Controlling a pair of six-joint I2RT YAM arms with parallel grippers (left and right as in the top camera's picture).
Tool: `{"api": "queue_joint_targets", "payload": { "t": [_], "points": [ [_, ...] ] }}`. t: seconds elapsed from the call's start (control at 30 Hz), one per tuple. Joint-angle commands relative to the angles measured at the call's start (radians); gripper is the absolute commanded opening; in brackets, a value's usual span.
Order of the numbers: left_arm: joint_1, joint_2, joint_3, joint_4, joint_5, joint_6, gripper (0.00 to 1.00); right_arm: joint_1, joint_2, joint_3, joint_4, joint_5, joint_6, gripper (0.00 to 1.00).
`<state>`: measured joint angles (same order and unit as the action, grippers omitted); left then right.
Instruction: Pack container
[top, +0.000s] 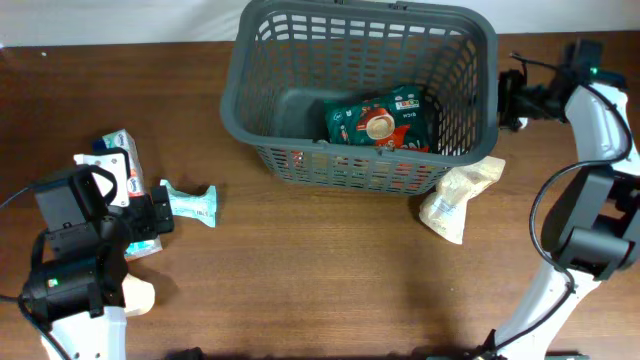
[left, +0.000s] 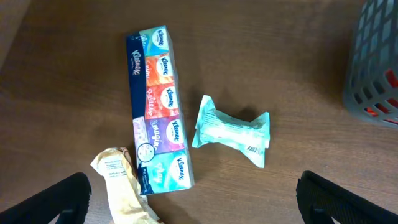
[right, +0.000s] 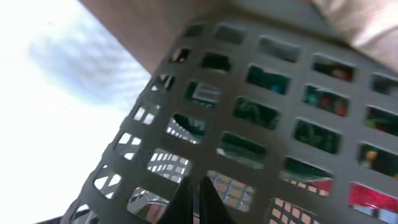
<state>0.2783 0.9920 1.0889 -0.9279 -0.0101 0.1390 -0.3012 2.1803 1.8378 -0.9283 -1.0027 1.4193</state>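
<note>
L wrist view: basket (left: 373, 68) cut by R edge, only one corner shows. Left of basket, beige packet (left: 121, 186) cut by bottom edge; left gripper (left: 194, 194) fingers (left: 56, 202) likewise, tips only. R wrist view: basket wall blurred; items behind lattice unidentifiable. Overhead: tissue pack (top: 118, 150), far left of basket, partly under arm.

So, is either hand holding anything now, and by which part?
Nothing. The left hand is open; the right hand is shut, empty, beside the basket.
</note>
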Motion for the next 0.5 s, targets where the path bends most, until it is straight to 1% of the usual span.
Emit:
{"api": "queue_joint_targets", "payload": {
  "t": [0.0,0.3,0.47],
  "points": [
    [0.004,-0.003,-0.007,-0.002,0.015,0.020,0.99,0.051,-0.007,-0.007,0.055,-0.042,0.078,0.03],
    [0.004,-0.003,-0.007,-0.002,0.024,0.020,0.99,0.172,-0.007,-0.007,0.266,-0.041,0.241,0.03],
    [0.004,-0.003,-0.007,-0.002,0.034,0.020,0.99,0.164,-0.007,-0.007,0.280,-0.040,0.230,0.04]
  ]
}}
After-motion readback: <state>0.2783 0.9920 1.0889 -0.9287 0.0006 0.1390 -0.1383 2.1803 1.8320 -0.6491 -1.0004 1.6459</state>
